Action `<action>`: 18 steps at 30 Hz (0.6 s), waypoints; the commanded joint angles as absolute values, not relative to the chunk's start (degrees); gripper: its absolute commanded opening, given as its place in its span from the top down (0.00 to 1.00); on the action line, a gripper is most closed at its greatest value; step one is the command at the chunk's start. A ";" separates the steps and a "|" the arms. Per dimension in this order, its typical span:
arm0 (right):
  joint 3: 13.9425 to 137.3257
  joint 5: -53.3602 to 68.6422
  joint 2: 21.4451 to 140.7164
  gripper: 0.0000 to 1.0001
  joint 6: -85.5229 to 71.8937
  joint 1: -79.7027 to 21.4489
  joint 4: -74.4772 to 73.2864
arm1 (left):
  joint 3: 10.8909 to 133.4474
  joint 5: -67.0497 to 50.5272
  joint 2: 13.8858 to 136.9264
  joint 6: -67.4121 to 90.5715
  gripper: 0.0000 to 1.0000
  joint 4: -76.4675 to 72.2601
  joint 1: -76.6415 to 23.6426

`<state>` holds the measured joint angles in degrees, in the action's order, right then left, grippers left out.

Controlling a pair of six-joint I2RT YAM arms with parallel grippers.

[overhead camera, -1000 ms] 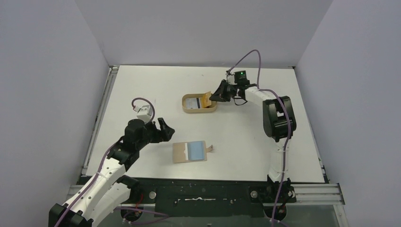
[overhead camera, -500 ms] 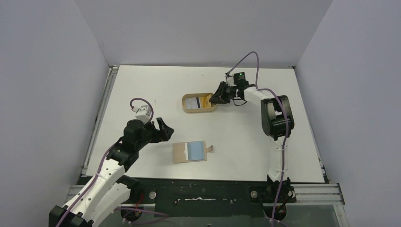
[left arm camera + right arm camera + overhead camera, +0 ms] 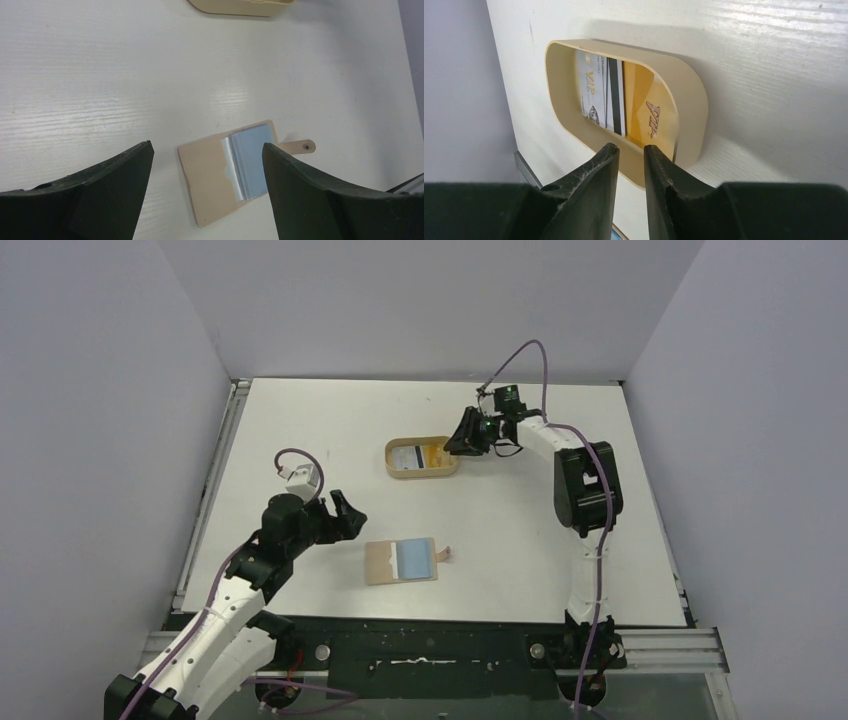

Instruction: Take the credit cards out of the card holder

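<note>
The tan card holder lies open on the table's near middle, its tab pointing right. A light blue inner pocket shows in it. In the left wrist view the card holder and its blue pocket lie below my left gripper, which is wide open and empty. My left gripper hovers left of the holder. A yellow-orange credit card rests in the tan tray. My right gripper stands just off the tray's rim, jaws slightly open with nothing between them.
The oval tray at the table's middle back also holds a white card with a black stripe. Grey walls close in the table on three sides. A metal rail runs along the left edge.
My right gripper's jaws have parted and the yellow-orange card, held tilted above the tray before, now sits in it. The left arm has barely moved.
</note>
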<state>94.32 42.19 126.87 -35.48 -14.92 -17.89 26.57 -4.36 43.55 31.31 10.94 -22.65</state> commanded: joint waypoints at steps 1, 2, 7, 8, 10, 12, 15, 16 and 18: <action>98.37 39.05 120.16 0.73 -31.90 -14.58 -22.82 | 27.03 -4.06 42.68 31.65 0.22 9.48 -22.06; 98.83 38.13 119.68 0.72 -31.01 -14.65 -24.02 | 27.11 -4.08 42.67 31.64 0.22 9.43 -22.02; 100.61 34.34 117.12 0.71 -27.44 -14.85 -29.31 | 27.70 -4.15 42.87 31.29 0.22 9.92 -21.89; 100.99 33.60 116.51 0.71 -26.93 -14.92 -30.21 | 27.76 -4.11 42.96 31.19 0.22 10.05 -21.88; 101.43 32.32 114.97 0.71 -25.70 -15.07 -31.47 | 27.90 -4.08 42.92 31.11 0.22 10.07 -21.85; 101.01 30.91 112.95 0.70 -24.36 -15.26 -31.77 | 28.14 -3.66 42.63 30.96 0.22 10.29 -21.84; 98.13 28.17 108.49 0.67 -22.98 -15.68 -30.36 | 28.50 -3.16 42.05 30.49 0.21 10.47 -21.75; 96.08 27.49 106.66 0.65 -22.75 -15.82 -28.66 | 28.67 -3.23 42.02 30.38 0.21 10.44 -21.71; 90.62 26.63 102.35 0.57 -22.67 -16.05 -23.65 | 29.17 -3.79 42.37 30.24 0.20 10.27 -21.71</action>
